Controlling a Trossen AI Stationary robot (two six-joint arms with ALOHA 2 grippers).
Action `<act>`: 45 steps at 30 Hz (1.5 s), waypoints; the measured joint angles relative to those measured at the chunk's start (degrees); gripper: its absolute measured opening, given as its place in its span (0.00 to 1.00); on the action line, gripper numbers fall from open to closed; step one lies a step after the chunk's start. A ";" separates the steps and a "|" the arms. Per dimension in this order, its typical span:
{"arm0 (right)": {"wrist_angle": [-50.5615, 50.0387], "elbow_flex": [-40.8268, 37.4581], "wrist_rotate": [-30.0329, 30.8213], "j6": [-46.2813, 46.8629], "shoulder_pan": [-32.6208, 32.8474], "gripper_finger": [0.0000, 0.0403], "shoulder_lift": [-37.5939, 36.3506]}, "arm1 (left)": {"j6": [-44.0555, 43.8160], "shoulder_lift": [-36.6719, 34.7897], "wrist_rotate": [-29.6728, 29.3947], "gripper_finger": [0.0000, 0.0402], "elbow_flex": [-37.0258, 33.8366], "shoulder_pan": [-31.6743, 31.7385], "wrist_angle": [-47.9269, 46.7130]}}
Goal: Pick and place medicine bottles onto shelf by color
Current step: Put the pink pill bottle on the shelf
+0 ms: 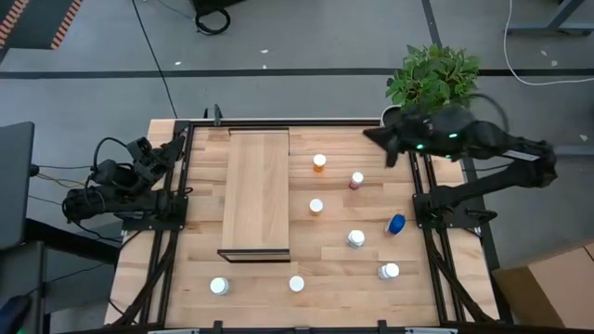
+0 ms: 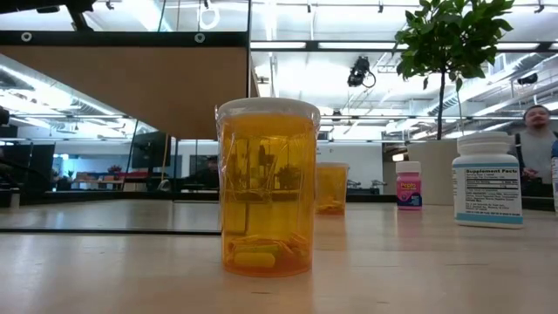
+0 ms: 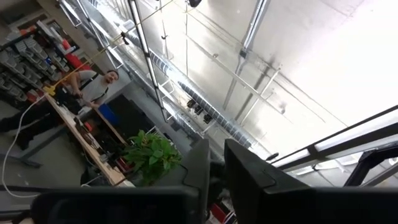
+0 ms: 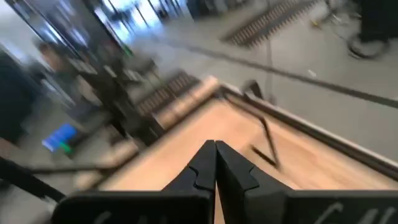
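Several medicine bottles stand on the slatted table right of the shelf (image 1: 257, 193): an orange one (image 1: 319, 163), a dark-red one (image 1: 356, 180), another orange one (image 1: 316, 206) and white ones (image 1: 356, 238). A blue-capped one (image 1: 395, 224) stands upright. In the low view an orange bottle (image 2: 266, 187) stands close by. My right gripper (image 1: 374, 136) is shut and empty, in the air over the table's far right part; it also shows in its wrist view (image 4: 215, 149). My left gripper (image 1: 173, 148) waits at the table's far left edge, tipped upward, a narrow gap between its fingers (image 3: 216, 171).
A potted plant (image 1: 432, 76) stands at the far right corner, beside my right arm. More white-capped bottles (image 1: 219, 286) (image 1: 296, 283) (image 1: 388, 271) stand near the front edge. Dark frame rails (image 1: 178, 213) run along both sides. A person (image 2: 534, 139) is in the room behind.
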 joint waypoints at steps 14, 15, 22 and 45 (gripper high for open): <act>-19.17 0.00 -14.30 6.95 0.04 0.35 12.51 | 14.69 29.35 -0.02 0.65 31.68 -0.04 -32.24; -19.76 0.00 -13.85 7.54 0.04 0.39 12.94 | 14.71 31.89 -0.02 0.68 34.52 -0.04 -36.07; -19.22 0.00 -11.39 7.16 0.12 0.56 16.18 | 14.79 48.07 0.00 0.73 50.22 -0.09 -55.57; -16.51 -0.15 -6.25 3.61 0.37 0.58 30.54 | 13.15 59.19 2.23 0.74 57.34 -0.83 -61.20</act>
